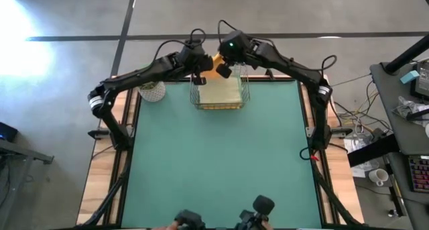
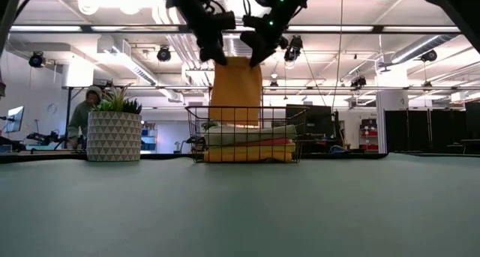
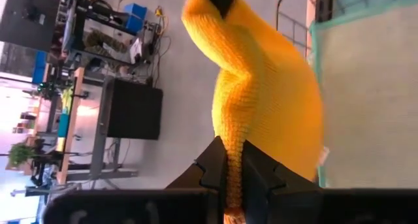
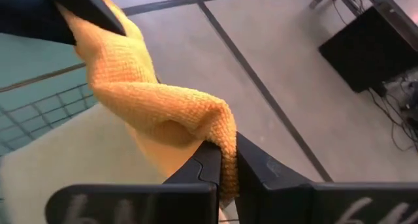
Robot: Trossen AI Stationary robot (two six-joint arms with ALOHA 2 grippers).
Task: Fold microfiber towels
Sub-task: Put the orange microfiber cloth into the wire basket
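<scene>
I have both arms reaching to the far edge of the table, over the wire mesh basket (image 1: 220, 92), and between them hangs one orange microfiber towel (image 2: 236, 81). The left gripper (image 3: 234, 185) is clamped on one top corner of that cloth, and the right gripper (image 4: 226, 168) is clamped on the other; each wrist view shows the orange weave squeezed between the two dark fingers. I hold it by two corners so the cloth drapes flat under its own weight instead of bunching, which is how I want it before it goes down for folding.

In the low view the towel's lower edge hangs behind the basket's top wire, above the stack, so I judge it is not fully clear of the basket. The rest of the towels lie stacked inside: a pale sage green towel (image 2: 251, 131) on top, with a thin reddish layer and a yellow towel (image 2: 247, 155) at the bottom. They sit there as the supply pile, at the far edge of the open teal mat (image 1: 221, 163) that I keep bare as the folding surface.

A small potted green plant in a patterned white pot (image 2: 114, 133) stands beside the basket, on the left arm's side, apart from the cloth.

My judgement is that this is the lift-out step of the first fold; nothing lies folded on the mat.
</scene>
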